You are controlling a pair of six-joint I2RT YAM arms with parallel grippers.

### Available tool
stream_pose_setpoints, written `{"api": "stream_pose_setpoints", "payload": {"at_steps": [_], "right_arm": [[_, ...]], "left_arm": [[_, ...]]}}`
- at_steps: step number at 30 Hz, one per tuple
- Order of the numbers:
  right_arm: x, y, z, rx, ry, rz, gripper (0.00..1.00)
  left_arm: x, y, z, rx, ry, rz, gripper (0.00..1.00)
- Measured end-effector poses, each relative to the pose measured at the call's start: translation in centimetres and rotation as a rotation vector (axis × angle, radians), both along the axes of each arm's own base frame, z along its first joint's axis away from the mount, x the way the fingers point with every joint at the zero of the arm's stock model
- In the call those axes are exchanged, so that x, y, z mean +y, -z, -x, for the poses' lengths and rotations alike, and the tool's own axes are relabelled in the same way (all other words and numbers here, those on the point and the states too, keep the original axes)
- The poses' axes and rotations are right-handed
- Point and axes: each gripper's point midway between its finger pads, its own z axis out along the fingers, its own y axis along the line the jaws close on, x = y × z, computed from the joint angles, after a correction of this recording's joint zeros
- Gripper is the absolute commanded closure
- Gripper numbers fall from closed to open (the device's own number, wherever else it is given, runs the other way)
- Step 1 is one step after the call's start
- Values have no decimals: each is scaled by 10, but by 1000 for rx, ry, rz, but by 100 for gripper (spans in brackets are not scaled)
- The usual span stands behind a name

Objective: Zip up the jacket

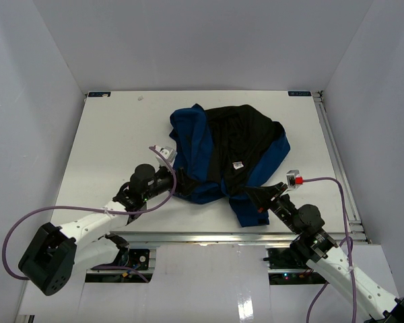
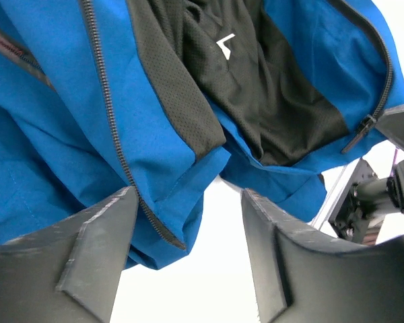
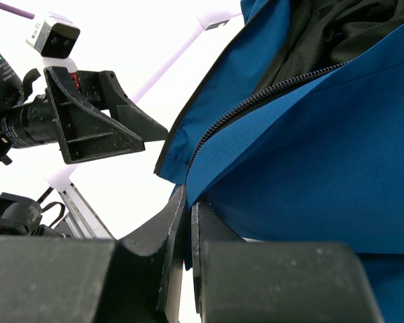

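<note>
Two hands meet the near hem of the jacket (image 1: 192,151), reaching in from the near edge of the white worktop (image 1: 108,128). Nearest, on the right side, the right hand (image 1: 261,200) is closed. Its two fingers (image 3: 212,222) are pressed together with a corner of the blue hem pinched between them. In the right wrist view the fabric runs up and away from that pinch, and a line of dark zipper teeth (image 3: 256,101) follows the front edge above it.

On the left side, the left hand (image 2: 188,195) stands open, its fingers well apart and gripping nothing. The blue hem hangs just beyond its fingertips. The other zipper row (image 2: 108,114) comes down the front edge and ends close beside the finger on the left of that view; whether the cloth touches that finger I cannot tell. A zipper slider (image 2: 365,126) with its pull tab sits on the opposite front edge, at the right of the left wrist view, close to the right arm (image 2: 377,195). The two front edges lie apart, so the jacket is unzipped.

Further back, the jacket lies spread and rumpled across the middle of the worktop. It is open, with its black mesh lining (image 1: 239,138) facing up and a small white label (image 1: 237,164) showing on it. Blue fabric borders the lining on both sides and is folded over on the left. Beyond the garment, the far strip of the worktop runs to the back wall (image 1: 202,40).
</note>
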Motion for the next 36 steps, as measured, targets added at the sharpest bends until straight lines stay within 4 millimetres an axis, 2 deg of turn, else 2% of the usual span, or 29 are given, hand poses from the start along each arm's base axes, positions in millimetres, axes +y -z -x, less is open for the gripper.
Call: {"api": "stream_pose_setpoints", "payload": {"at_steps": [3, 9, 15, 22, 28, 33, 36], "right_arm": [[0, 0, 0, 0, 0, 0, 92], [0, 0, 0, -1, 0, 1, 92], [0, 0, 0, -1, 0, 1, 92], [0, -1, 0, -6, 0, -3, 92], [-1, -2, 1, -7, 0, -5, 92], [-1, -2, 1, -8, 0, -5, 92], [-1, -2, 1, -8, 0, -5, 92]], "left_arm": [[5, 2, -3, 16, -42, 6, 36], [26, 12, -8, 48, -162, 20, 33], [39, 2, -15, 28, -236, 61, 47], [52, 34, -24, 129, -309, 18, 47], [43, 51, -21, 183, -256, 6, 45], [32, 73, -13, 245, -172, -17, 45], [23, 75, -9, 251, -119, -2, 45]]}}
